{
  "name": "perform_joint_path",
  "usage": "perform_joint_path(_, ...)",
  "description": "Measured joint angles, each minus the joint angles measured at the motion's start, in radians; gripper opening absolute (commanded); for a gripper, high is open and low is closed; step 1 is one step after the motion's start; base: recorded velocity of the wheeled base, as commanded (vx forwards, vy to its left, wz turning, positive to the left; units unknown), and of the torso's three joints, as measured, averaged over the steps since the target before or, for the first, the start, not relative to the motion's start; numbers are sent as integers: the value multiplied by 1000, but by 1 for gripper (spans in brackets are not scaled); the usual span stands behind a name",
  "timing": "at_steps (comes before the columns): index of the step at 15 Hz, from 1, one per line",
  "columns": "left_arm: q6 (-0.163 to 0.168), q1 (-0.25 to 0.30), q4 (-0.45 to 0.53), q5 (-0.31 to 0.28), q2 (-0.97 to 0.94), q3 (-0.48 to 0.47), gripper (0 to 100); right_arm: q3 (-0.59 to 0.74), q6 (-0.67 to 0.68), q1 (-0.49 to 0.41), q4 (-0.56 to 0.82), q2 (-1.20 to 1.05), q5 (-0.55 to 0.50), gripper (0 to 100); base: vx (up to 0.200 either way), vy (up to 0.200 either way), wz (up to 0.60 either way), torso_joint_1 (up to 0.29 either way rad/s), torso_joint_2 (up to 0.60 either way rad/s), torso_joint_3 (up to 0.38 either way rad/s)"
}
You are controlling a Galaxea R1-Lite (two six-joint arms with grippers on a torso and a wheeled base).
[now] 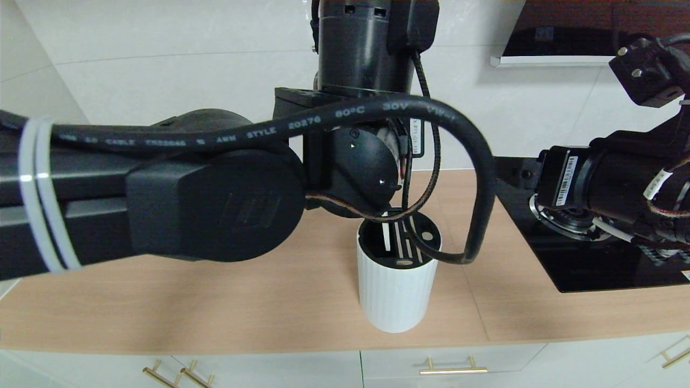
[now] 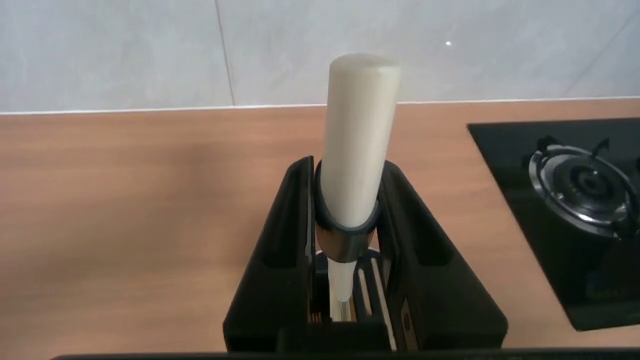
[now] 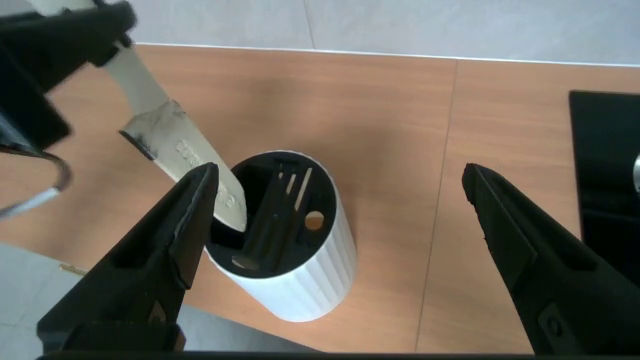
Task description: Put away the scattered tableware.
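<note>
Light wooden countertop against a white tiled wall. One white ribbed cylindrical utensil holder stands upright on it, near the front edge, with a black slotted insert at its top. To the right, apart from the holder, is a black glass hob with a round gas burner.

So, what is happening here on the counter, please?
The left gripper has its jaws shut on the cream handle of a knife. It holds the knife blade down over the white ribbed holder, which stands on the wooden counter. The blade tip is at the holder's opening. The right gripper hangs to the right of the holder with its jaws open, holding nothing.
</note>
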Motion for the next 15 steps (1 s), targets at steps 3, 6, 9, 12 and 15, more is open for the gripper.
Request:
perform_joint_path(3,-4,1,-2,11,18,-2,0,0,0,0,0,0,0,100,0,0,0,0,0,0)
perform_joint_path(6,-11,1,-6,14,46,-3,0,0,0,0,1,2,0,100,0,0,0,0,0,0)
perform_joint_path(9,-22,1,-32,16,79,-4,0,1,0,0,0,4,-1,100,0,0,0,0,0,0)
perform_joint_path(12,-24,1,-37,29,104,0,0,2,0,0,1,6,0,100,0,0,0,0,0,0)
perform_joint_path(15,-56,0,-37,36,126,8,0,5,0,0,-1,8,-1,100,0,0,0,0,0,0)
